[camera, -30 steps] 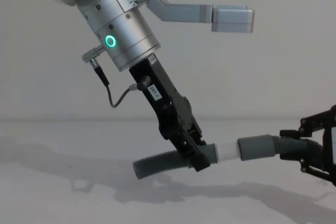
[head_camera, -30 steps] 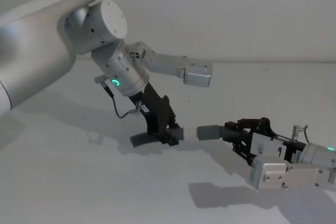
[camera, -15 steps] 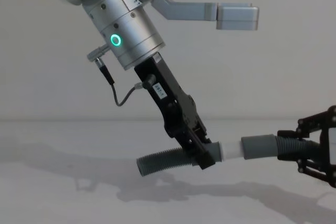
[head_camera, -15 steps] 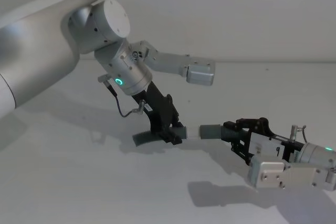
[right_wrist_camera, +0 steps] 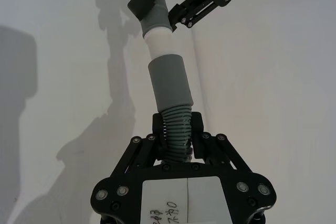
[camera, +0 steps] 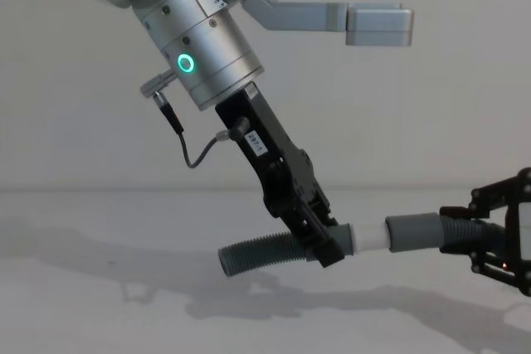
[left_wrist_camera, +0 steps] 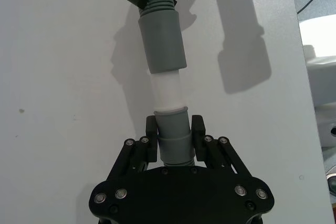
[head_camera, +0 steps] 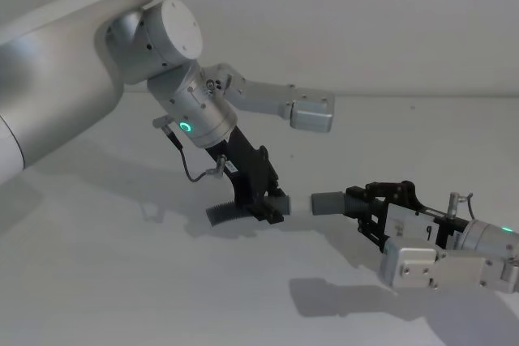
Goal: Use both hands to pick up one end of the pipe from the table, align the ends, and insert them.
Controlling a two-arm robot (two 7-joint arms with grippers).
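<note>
Left gripper [camera: 325, 242] clamped narrow on the smooth grey cuff of the left hose piece [camera: 257, 255], fingers [left_wrist_camera: 198, 136] pressed to either side of the cuff; ribbed tail trails out behind the fingers, low over the table [camera: 99, 304]. White spigot [camera: 371, 238] sticks out ahead of its fingertips, pointing at the other arm. Right gripper [head_camera: 369, 202] closed on the ribbed part of the right hose piece [right_wrist_camera: 176, 132], just behind the wide grey sleeve [right_wrist_camera: 169, 81], which projects forward of its fingers. Sleeve mouth sits right at the spigot tip; in both wrist views a length of bare white shows between sleeve edge and left cuff, axes close to in line, sleeve slightly tilted. Against half a second ago: left arm [head_camera: 182, 107] and its gripper have shifted a little toward the right gripper, and the sleeve has drawn back by about the same amount, so the bare white stretch looks much the same. Both pieces held off the table; shadows lie beneath them.
</note>
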